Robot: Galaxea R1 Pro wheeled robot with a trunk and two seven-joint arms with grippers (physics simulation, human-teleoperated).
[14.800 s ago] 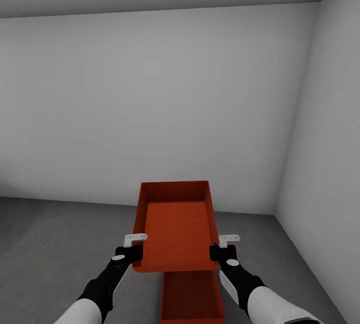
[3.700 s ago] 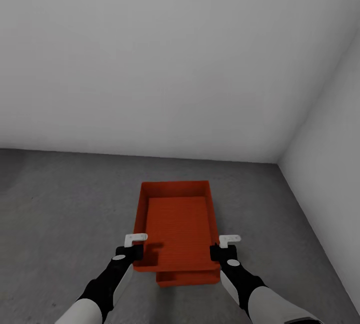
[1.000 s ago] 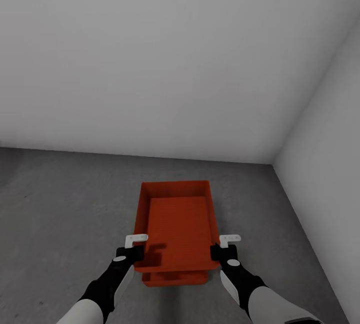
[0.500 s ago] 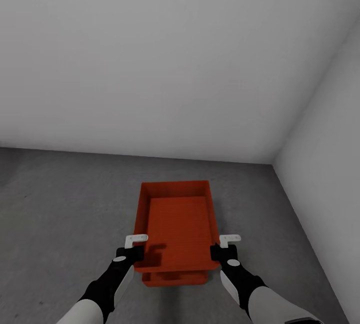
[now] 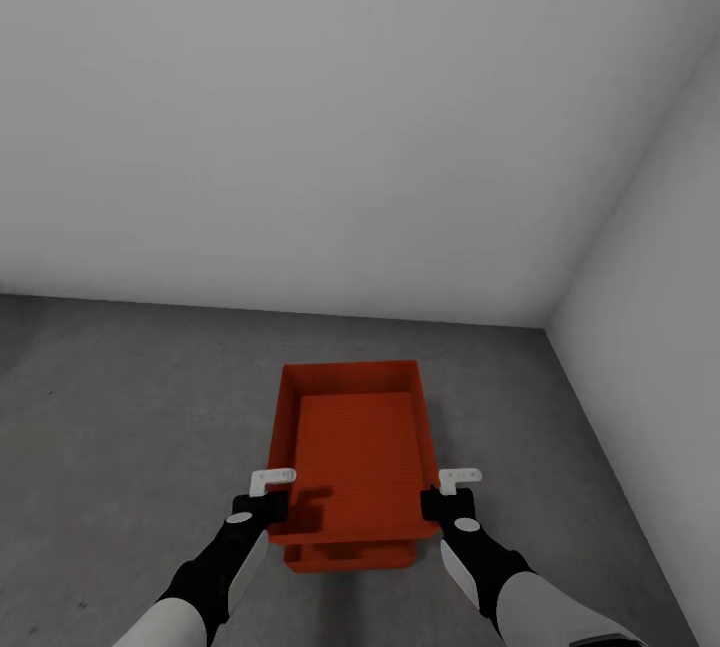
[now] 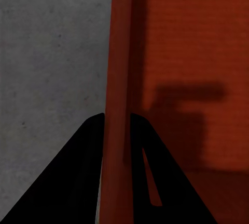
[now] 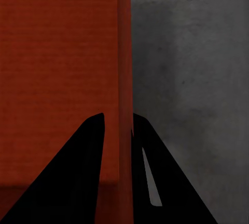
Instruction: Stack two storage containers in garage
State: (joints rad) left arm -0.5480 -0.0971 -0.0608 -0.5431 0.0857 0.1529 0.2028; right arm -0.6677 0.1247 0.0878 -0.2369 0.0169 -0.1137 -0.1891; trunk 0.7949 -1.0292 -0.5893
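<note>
Head view: garage corner, white walls, grey concrete floor (image 5: 120,447). Upper container (image 5: 352,462) held between left gripper (image 5: 268,497) and right gripper (image 5: 447,497), one on each long wall near the robot-side end. Lower container (image 5: 350,555) sits on the floor under it, with a strip of its near end showing below the held one. I can't tell whether the two bins are touching or a gap remains.

Left wrist view: left gripper (image 6: 116,151) fingers clamped on the upper container's side wall (image 6: 118,68), one finger inside, one outside. Floor beyond the wall.

Right wrist view: right gripper (image 7: 118,141) pinches the opposite wall (image 7: 124,52) the same way, fingers closed on the rim.

Risks, my read:
- The visible strip suggests the held bin is offset away from the robot. Released like this, it may land with one end riding on the lower rim and sit tilted, or slide off.
- Uneven release: if one side lets go first, the bin pivots on the other pinch and skews.
- Any remaining height means a drop and a bounce out of alignment.
- The inside fingers can drag the wall when backing out and shift the stack.
</note>
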